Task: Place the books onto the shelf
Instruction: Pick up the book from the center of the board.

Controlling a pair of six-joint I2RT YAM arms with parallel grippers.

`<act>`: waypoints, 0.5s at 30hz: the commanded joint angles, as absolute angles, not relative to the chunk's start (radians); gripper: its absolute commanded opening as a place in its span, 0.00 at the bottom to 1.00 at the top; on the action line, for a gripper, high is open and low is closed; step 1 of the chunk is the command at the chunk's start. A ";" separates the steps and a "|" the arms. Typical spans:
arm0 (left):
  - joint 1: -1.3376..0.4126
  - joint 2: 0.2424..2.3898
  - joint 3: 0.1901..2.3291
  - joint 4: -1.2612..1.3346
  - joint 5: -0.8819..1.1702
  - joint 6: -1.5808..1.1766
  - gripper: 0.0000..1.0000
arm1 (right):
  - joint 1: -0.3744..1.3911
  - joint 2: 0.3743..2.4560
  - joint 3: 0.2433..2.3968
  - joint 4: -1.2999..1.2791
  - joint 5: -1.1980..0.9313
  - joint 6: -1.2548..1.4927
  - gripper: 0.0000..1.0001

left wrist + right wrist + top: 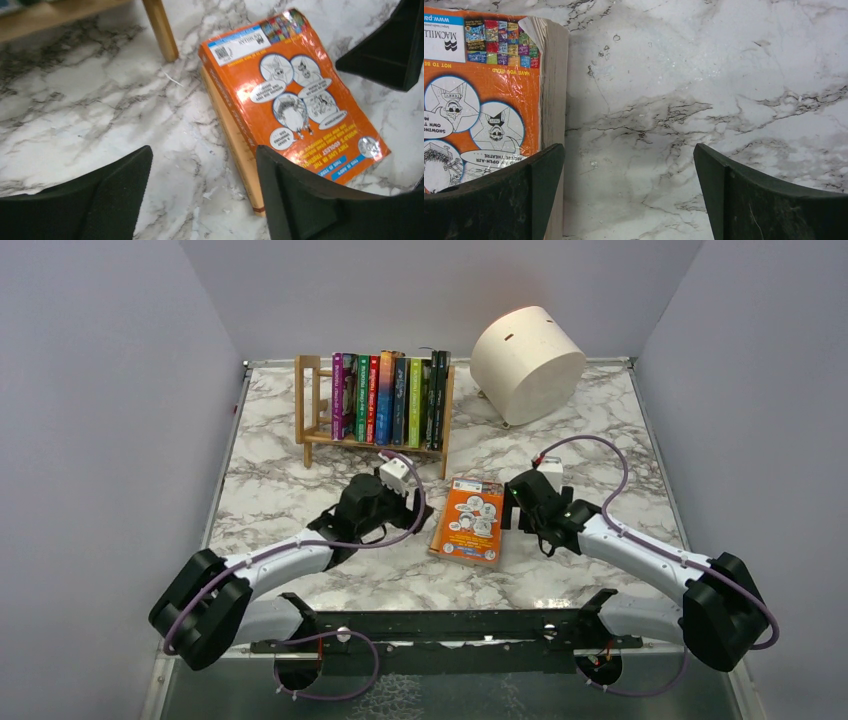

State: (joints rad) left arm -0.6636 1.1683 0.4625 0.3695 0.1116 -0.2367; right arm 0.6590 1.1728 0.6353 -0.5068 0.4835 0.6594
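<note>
Your orange book (pixel 295 100) lies between the left gripper (pixel 204 155) and right gripper (pixel 628 150), both open and empty; its corners are in plain view.

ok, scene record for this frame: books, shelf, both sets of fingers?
shelved books: row standing upright on the shelf, gap at its left end
loose book: one orange book lying flat on the table between the arms
left fingers: apart, holding nothing, at the orange book's spine side
right fingers: apart, holding nothing, at its page edge
other: cream drum, rear right
</note>
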 commanded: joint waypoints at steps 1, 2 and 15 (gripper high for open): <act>-0.731 1.260 0.465 0.441 0.058 -0.243 0.96 | 0.653 1.177 0.661 -0.493 0.456 0.646 1.00; -0.743 1.281 0.466 0.455 0.059 -0.510 0.98 | 0.653 1.176 0.660 -0.488 0.450 0.641 1.00; -0.775 1.432 0.472 0.616 0.134 -0.708 0.99 | 0.653 1.186 0.654 -0.450 0.395 0.606 1.00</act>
State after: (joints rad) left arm -0.7681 1.4109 0.4625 0.5095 0.0902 -0.6498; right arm 0.6586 1.1748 0.6353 -0.4927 0.4271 0.6216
